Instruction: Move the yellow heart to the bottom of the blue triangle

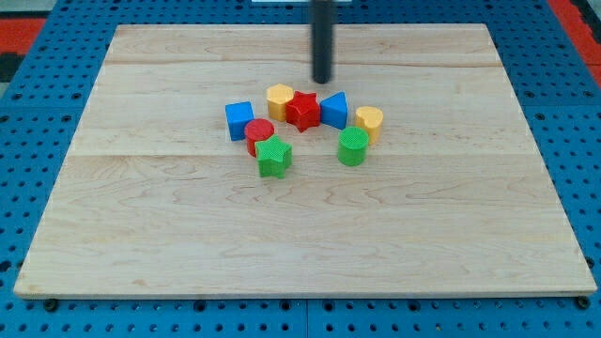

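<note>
- Camera view: my tip [323,81] hangs upper centre, just above the cluster, touching nothing; it's a bare rod, no jaws to open or close.
- The yellow heart block [279,98] sits right of the red star block [302,110]; the blue triangle block [334,110] is right of that star.
- Task looks unstarted: the heart isn't below the triangle yet.
- Below the triangle, the green cylinder [353,146] crowds the slot.
- The wooden board [141,235] gives wide room; edges are well apart.
</note>
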